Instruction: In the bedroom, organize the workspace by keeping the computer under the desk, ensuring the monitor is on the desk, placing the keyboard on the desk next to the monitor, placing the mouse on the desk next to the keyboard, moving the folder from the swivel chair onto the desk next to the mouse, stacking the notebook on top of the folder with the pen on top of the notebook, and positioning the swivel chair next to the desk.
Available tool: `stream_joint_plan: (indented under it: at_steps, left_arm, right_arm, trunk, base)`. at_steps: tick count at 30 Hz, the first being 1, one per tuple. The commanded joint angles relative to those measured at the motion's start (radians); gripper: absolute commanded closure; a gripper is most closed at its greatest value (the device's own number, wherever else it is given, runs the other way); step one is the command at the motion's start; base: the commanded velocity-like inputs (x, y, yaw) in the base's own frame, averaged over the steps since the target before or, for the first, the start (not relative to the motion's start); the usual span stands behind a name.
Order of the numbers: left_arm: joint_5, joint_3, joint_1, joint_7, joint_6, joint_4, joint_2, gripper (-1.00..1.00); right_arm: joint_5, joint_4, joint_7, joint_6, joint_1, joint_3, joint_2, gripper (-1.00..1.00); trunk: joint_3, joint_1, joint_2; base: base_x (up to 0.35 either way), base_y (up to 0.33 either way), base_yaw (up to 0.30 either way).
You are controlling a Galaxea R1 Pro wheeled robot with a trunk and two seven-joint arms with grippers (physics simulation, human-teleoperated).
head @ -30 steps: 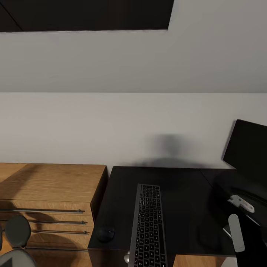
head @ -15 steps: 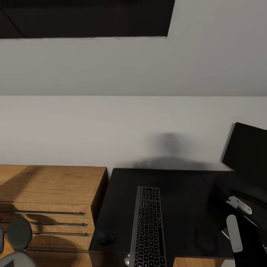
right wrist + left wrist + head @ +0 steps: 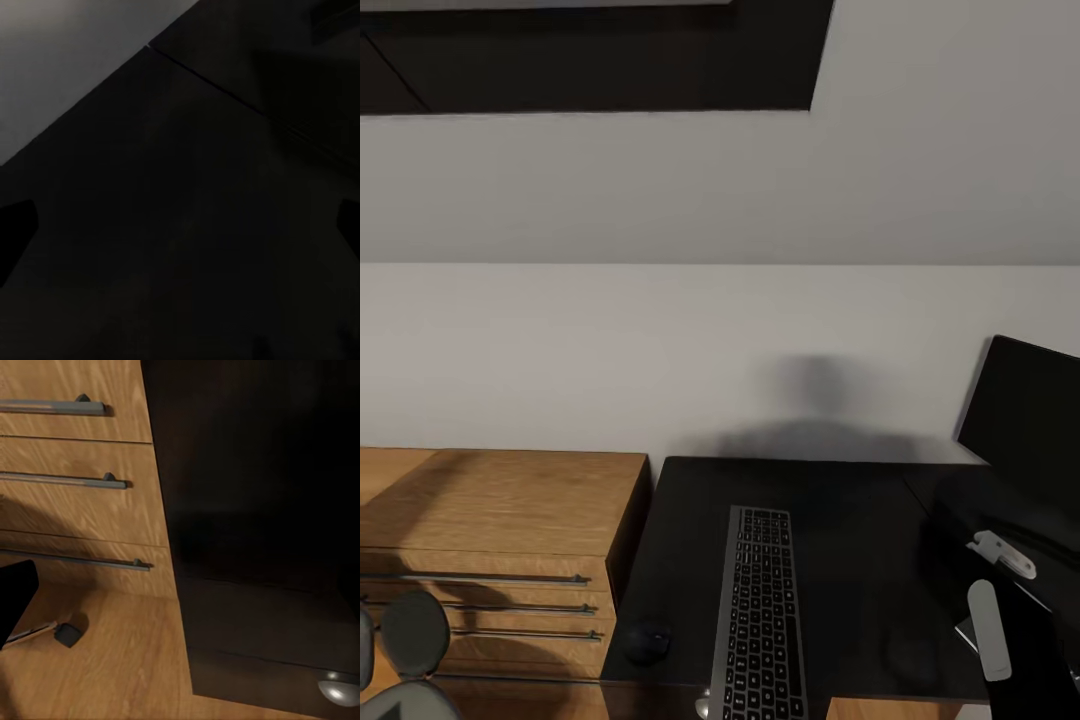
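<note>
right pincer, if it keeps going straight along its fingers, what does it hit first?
Most likely the black desk top. The right wrist view looks straight onto that dark surface, with nothing between the fingertips and it. The monitor stands off to the side. Depth is hard to judge in the dark.

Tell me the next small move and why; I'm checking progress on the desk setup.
Probably turn away to find the folder. The keyboard, mouse and monitor already sit on the desk, while no folder, notebook or pen lies there, so fetching them seems next.
</note>
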Motion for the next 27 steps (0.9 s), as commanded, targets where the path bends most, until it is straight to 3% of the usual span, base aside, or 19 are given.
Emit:
stream_joint_plan:
  at_steps: [1, 15, 27]
  left_arm:
    - [0.004, -0.009, -0.001, 0.007, -0.002, 0.0, 0.0, -1.0]
    - [0.005, -0.007, -0.001, 0.01, -0.002, 0.0, 0.0, -1.0]
    - [0.006, -0.007, -0.001, 0.007, -0.002, 0.0, 0.0, -1.0]
  right_arm:
    - [-0.011, -0.001, -0.008, 0.004, -0.001, 0.001, 0.0, -1.0]
    - [-0.011, 0.014, -0.004, 0.003, -0.001, 0.001, 0.001, -1.0]
    - [-0.01, 0.036, -0.005, 0.003, -0.001, 0.001, 0.001, -1.0]
  trunk:
    - [-0.001, 0.0, -0.001]
    - [-0.001, 0.0, -0.001]
    - [-0.001, 0.0, -0.001]
  base:
    - [0.0, 0.0, 0.0]
    - [-0.012, 0.0, 0.0]
    - [-0.272, 0.046, 0.0]
